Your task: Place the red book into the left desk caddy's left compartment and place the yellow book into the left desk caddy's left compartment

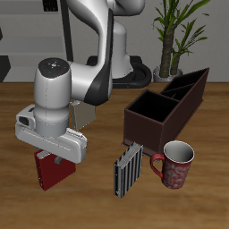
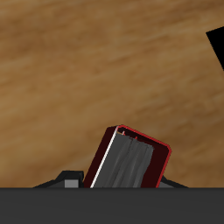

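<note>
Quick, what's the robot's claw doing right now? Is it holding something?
Gripper: it looks shut on the red book, which sits right between its fingers, though the fingers themselves hardly show.

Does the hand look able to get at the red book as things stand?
Probably yes: the hand hangs directly over the red book, and the wrist view shows the book right at it, with nothing between.

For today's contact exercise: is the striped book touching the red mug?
Apart. The exterior view shows bare table between the striped book and the red mug.
</note>
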